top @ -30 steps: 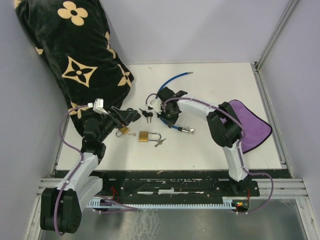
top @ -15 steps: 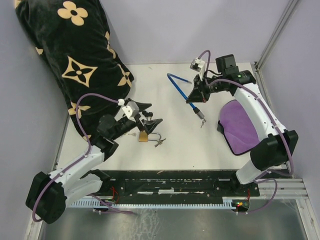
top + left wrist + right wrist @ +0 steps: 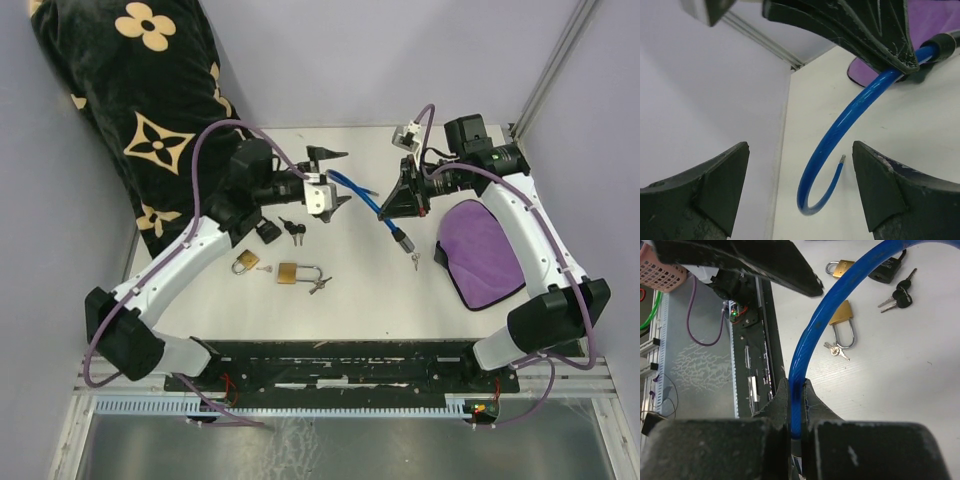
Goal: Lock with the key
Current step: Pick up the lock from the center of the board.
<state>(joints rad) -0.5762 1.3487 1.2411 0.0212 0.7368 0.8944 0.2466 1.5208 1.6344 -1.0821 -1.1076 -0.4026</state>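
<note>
clamping the blue cable lock (image 3: 809, 331) in right fingers (image 3: 779, 405), left fingers (image 3: 715, 185) wide apart, empty

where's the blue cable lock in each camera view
Top external: blue cable in the upper middle, between the two arms.
Left wrist: blue cable curves from upper right down to a hook at bottom centre.
Right wrist: blue cable rises from bottom centre, arcing to upper right.
Shared landmark: the right end effector, shut on it.

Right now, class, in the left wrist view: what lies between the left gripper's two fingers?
The blue cable, its curled free end touching neither finger, white table behind. The left wrist view shows this.
</note>
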